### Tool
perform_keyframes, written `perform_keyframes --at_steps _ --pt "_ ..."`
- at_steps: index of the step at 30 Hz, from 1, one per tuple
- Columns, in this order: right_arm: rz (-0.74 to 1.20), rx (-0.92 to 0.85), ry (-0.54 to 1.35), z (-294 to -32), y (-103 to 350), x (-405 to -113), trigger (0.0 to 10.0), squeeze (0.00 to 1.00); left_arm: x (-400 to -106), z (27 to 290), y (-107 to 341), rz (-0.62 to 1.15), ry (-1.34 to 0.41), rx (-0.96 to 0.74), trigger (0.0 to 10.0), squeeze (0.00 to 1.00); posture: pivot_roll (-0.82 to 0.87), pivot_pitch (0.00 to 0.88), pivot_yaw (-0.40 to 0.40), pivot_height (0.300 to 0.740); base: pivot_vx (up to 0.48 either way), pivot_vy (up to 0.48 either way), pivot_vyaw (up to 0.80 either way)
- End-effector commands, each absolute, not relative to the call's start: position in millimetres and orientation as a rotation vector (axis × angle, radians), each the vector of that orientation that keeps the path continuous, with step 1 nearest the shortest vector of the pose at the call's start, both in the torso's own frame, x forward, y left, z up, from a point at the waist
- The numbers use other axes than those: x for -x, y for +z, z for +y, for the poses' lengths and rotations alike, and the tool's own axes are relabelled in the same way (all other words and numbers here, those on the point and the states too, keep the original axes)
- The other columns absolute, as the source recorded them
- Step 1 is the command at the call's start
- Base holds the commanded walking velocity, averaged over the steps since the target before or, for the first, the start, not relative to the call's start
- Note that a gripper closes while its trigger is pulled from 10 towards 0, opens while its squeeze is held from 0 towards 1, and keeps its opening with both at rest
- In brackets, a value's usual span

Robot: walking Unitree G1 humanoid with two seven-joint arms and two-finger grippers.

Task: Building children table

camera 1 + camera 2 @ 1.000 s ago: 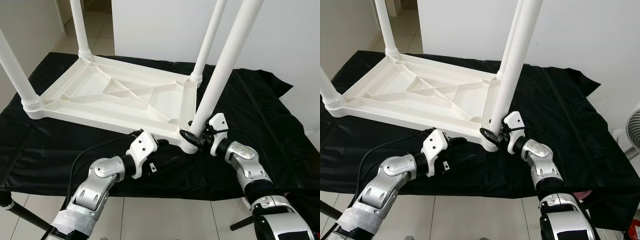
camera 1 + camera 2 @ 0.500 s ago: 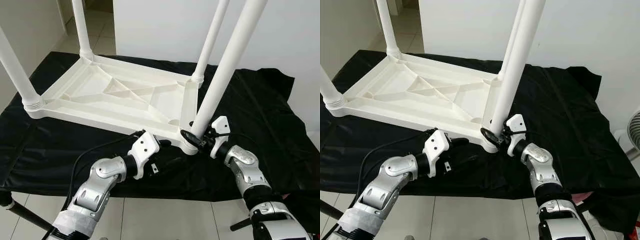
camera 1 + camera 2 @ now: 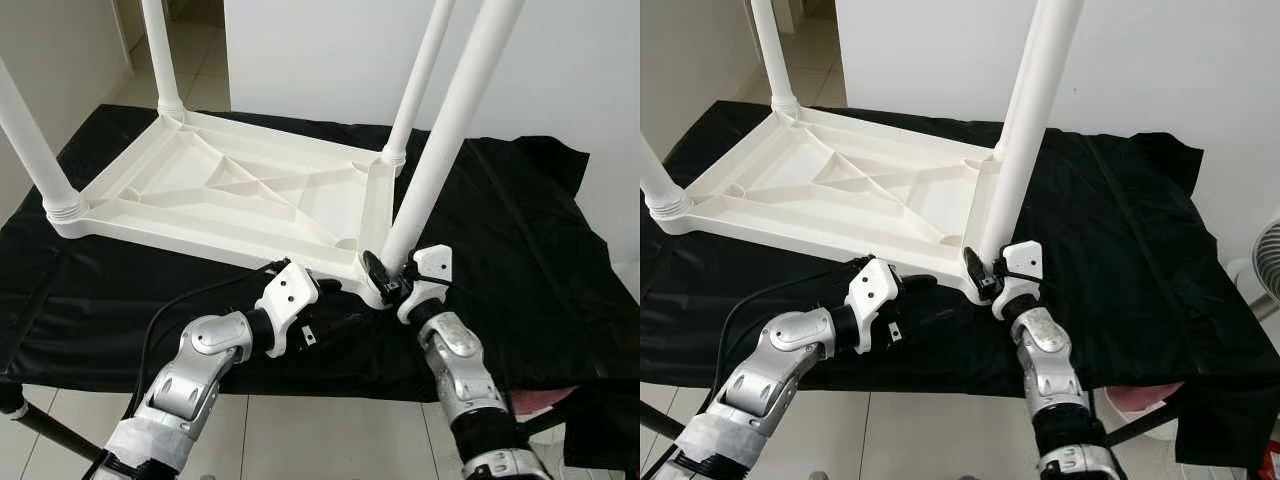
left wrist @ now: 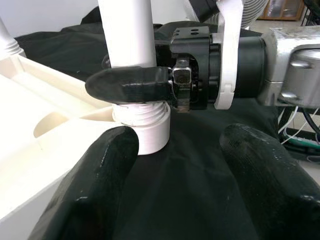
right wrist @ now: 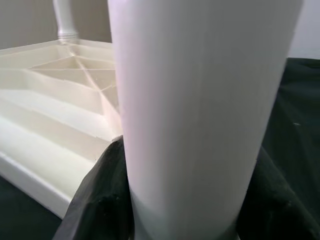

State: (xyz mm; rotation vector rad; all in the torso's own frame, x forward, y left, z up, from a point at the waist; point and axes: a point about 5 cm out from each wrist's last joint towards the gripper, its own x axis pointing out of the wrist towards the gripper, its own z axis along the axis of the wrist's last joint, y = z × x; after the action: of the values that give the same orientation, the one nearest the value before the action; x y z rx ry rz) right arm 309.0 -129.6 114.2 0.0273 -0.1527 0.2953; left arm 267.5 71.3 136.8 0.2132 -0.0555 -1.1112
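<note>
The near table leg (image 3: 440,140) is being clamped just above its threaded socket by the right gripper (image 3: 385,283) for turning home, while the left gripper (image 3: 335,300), fingers wide and empty, is being held at 9 o'clock of it beside the upturned table top (image 3: 200,185).

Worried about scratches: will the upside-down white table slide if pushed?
Probably. The table looks like light, stiff ribbed plastic on loose black cloth, which may bunch. The right gripper clamps the near leg; tall legs could tip it.

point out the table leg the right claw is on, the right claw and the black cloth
table leg (image 3: 440,140), left eye view, mid shaft
right claw (image 3: 378,272), left eye view, between fingertips
black cloth (image 3: 520,230), left eye view, bare stretch
</note>
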Motion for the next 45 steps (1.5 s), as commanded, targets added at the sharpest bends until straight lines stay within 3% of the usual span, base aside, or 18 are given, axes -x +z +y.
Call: perform_keyframes --at_steps 1,11,12,19,20,21,22,23,31,41,45 --pt "-0.173 -0.017 0.258 -127 120 -307 10.0 0.0 -270 69 136 -0.055 -1.097 -0.214 10.0 0.0 -0.01 0.0 -0.077 0.74 0.0 0.0 0.0" --pt "-0.186 -0.025 0.167 -107 127 -299 10.0 0.03 -272 67 138 -0.063 -1.098 -0.212 10.0 0.0 -0.02 0.0 -0.078 0.74 0.0 0.0 0.0" --pt "-0.192 -0.025 0.169 -108 129 -299 10.0 1.0 -272 67 138 -0.063 -1.099 -0.212 10.0 0.0 -0.02 0.0 -0.078 0.74 0.0 0.0 0.0" --pt "-0.217 -0.004 0.22 -115 135 -299 10.0 1.0 -274 67 139 -0.067 -1.1 -0.215 10.0 0.0 -0.02 0.0 -0.079 0.74 0.0 0.0 0.0" --pt "-0.209 0.004 0.246 -122 136 -301 10.0 0.43 -274 67 139 -0.068 -1.101 -0.215 10.0 0.0 -0.02 0.0 -0.079 0.74 0.0 0.0 0.0" --pt "-0.201 0.01 0.259 -128 136 -302 10.0 0.09 -274 66 139 -0.068 -1.102 -0.215 10.0 0.0 -0.02 0.0 -0.079 0.74 0.0 0.0 0.0" --pt "-0.201 0.01 0.259 -128 136 -302 10.0 0.09 -274 66 139 -0.068 -1.102 -0.215 10.0 0.0 -0.02 0.0 -0.079 0.74 0.0 0.0 0.0" --pt "-0.192 0.045 0.332 -135 137 -304 10.0 0.0 -275 66 139 -0.068 -1.103 -0.214 10.0 0.0 -0.03 0.0 -0.077 0.74 0.0 0.0 0.0" --pt "-0.13 0.174 0.572 -152 134 -311 10.0 0.0 -276 65 139 -0.071 -1.109 -0.215 10.0 0.0 -0.03 0.0 -0.072 0.74 0.0 0.0 0.0" --pt "-0.043 0.267 0.856 -148 126 -322 10.0 0.0 -278 64 140 -0.078 -1.111 -0.218 10.0 0.0 -0.03 0.0 -0.064 0.74 0.0 0.0 0.0" --pt "-0.024 0.277 0.884 -147 123 -326 10.0 0.0 -279 65 141 -0.08 -1.112 -0.219 10.0 0.0 -0.02 0.0 -0.062 0.74 0.0 0.0 0.0"
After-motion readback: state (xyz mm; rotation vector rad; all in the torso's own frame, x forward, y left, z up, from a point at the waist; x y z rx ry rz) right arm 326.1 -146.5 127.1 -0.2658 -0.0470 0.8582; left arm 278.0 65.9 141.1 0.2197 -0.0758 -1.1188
